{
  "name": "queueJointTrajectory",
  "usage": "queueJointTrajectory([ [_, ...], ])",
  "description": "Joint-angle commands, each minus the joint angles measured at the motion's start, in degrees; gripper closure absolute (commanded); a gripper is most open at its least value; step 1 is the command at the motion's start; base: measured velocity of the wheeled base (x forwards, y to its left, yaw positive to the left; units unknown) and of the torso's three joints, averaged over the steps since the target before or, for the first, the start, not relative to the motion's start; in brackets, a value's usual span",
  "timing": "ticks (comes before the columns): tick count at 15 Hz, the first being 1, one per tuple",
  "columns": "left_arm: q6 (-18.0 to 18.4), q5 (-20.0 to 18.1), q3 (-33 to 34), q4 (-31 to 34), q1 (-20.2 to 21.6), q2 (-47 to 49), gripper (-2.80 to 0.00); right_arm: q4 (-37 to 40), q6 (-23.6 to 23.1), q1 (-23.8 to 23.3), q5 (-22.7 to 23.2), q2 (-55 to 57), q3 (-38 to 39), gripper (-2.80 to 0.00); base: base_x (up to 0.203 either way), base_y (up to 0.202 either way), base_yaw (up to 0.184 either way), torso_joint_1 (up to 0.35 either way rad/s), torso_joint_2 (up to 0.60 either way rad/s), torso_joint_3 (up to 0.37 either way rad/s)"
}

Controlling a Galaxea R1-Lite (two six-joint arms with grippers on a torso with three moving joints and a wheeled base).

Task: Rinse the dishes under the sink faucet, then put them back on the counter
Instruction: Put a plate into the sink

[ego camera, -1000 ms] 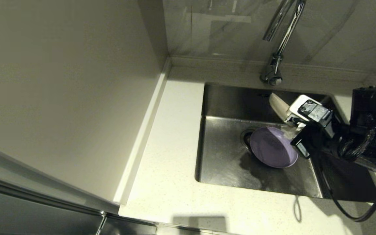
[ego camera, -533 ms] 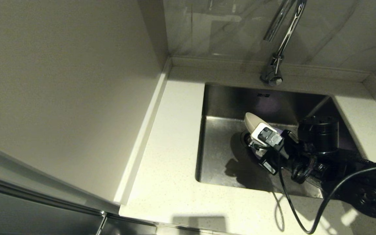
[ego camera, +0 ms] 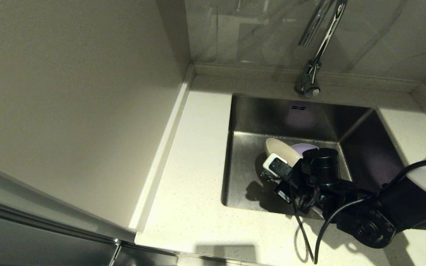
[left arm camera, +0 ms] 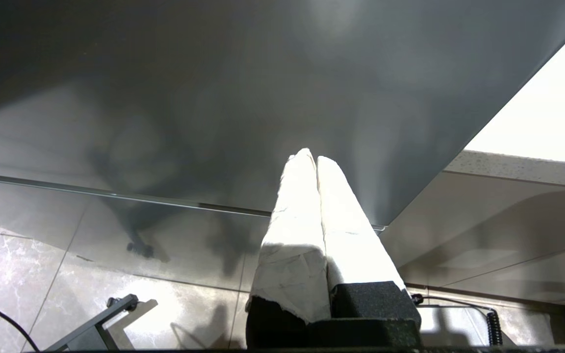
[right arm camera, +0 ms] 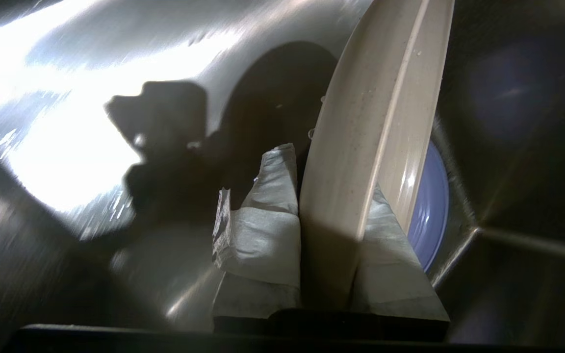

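Note:
My right gripper [ego camera: 272, 170] is low inside the steel sink [ego camera: 263, 114], shut on the rim of the beige plate [ego camera: 281, 150]. The plate stands on edge, tilted, just above the basin floor. In the right wrist view the beige plate [right arm camera: 366, 127] is clamped between the taped fingers [right arm camera: 268, 215] of the right gripper [right arm camera: 331, 171]. The lavender plate [ego camera: 303, 147] lies in the basin behind it, mostly covered by the arm, and shows as a blue-purple arc [right arm camera: 429, 206]. The chrome faucet [ego camera: 320, 40] rises behind the sink. The white bowl is out of view. My left gripper [left arm camera: 310, 158] is shut and empty, parked in front of the dark panel left of the counter.
The pale counter [ego camera: 198, 147] runs left and in front of the sink, with a wall panel [ego camera: 68, 92] on its left. Two overflow slots [ego camera: 296, 108] mark the back wall of the basin. The right arm's cable [ego camera: 305, 236] hangs over the front rim.
The right arm has swung left and down into the basin with the beige plate, from up near the faucet's side to just above the floor, now covering most of the lavender plate.

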Motion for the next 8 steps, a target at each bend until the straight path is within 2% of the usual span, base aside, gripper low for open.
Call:
queueJointTrajectory([
  [1, -0.01, 0.03, 0.0, -0.02, -0.08, -0.18, 0.0, -3.5, -0.25, 0.04, -1.04, 5.93, -2.89, 0.0, 0.0, 0.0, 0.0, 0.0, 0.0, 0.0],
  [4, 0.04, 0.03, 0.0, -0.02, 0.0, -0.18, 0.0, -6.06, -0.33, 0.04, -4.12, 9.5, -5.69, 0.0, 0.0, 0.0, 0.0, 0.0, 0.0, 0.0],
  [8, -0.03, 0.03, 0.0, -0.02, 0.0, -0.18, 0.0, -6.21, -0.18, 0.04, -4.72, 12.54, -11.02, 0.0, 0.0, 0.0, 0.0, 0.0, 0.0, 0.0],
])
